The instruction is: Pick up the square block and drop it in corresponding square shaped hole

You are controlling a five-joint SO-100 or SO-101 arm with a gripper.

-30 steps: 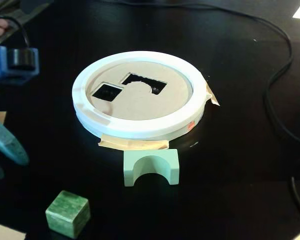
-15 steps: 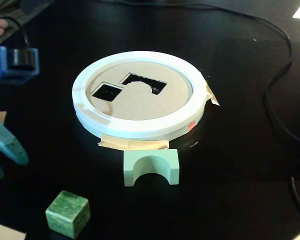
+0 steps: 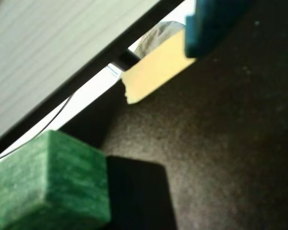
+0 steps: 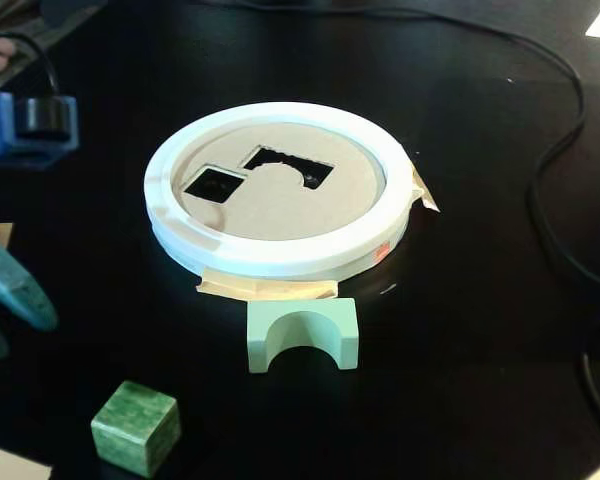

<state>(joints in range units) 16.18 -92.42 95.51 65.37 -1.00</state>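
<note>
**Still on the black surface: the green cube sits alone, clear of the round board**

Down at the lower left of the fixed view, the square block [image 4: 135,427] rests on the black surface [image 4: 460,330], a small dark-green marbled cube with nothing touching it. It lies well apart from the square shaped hole [image 4: 214,183], which is cut into the left part of the tan round board [image 4: 280,205]. A larger arch-shaped opening [image 4: 290,165] is cut just right of that hole, and a white ring [image 4: 280,255] rims the board. Strips of tan tape [image 4: 267,289] stick out from under the ring at the front and right. A pale mint arch block [image 4: 302,334] stands just in front of the tape.

At the left edge, the teal end effector [image 4: 10,290] shows only in part, up and to the left of the cube; I cannot tell how far apart its fingers are, and nothing is seen held. In the wrist view the cube [image 3: 50,187] fills the lower left corner, with one teal fingertip [image 3: 211,24] at the top and a piece of tape [image 3: 153,69] beside it. Black cables [image 4: 555,170] cross the right side.
</note>
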